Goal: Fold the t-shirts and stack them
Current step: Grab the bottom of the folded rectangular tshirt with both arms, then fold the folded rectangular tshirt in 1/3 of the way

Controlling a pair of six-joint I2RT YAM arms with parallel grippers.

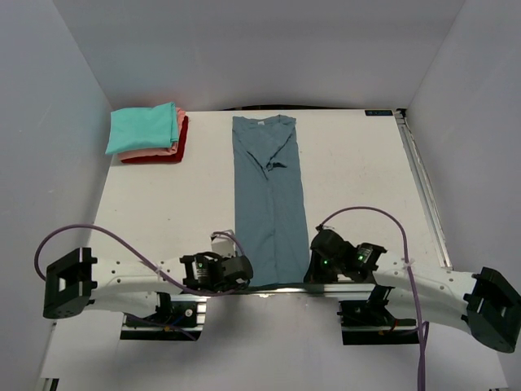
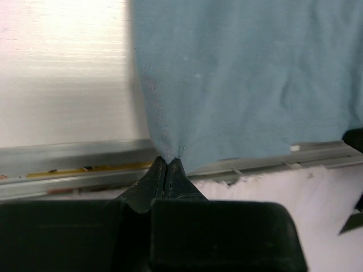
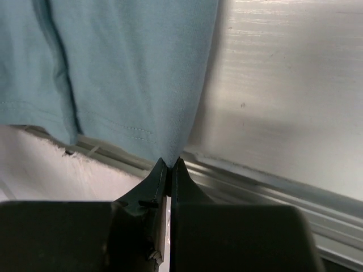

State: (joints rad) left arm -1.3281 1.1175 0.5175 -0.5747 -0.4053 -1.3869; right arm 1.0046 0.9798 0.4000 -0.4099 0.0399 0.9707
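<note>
A slate-blue t-shirt [image 1: 269, 195] lies as a long narrow strip down the middle of the table, collar at the far end, hem at the near edge. My left gripper [image 1: 247, 275] is shut on the hem's left corner [image 2: 168, 152]. My right gripper [image 1: 308, 273] is shut on the hem's right corner [image 3: 170, 156]. In both wrist views the blue cloth [image 2: 244, 73] [image 3: 130, 62] spreads away from the pinched tips. A stack of folded t-shirts [image 1: 148, 133], teal over salmon-pink over red, rests at the far left.
White walls close in the table on the left, back and right. A metal rail [image 1: 423, 191] runs along the table's right side. The aluminium front edge [image 2: 68, 164] lies just under the hem. Purple cables [image 1: 122, 244] loop from both arms.
</note>
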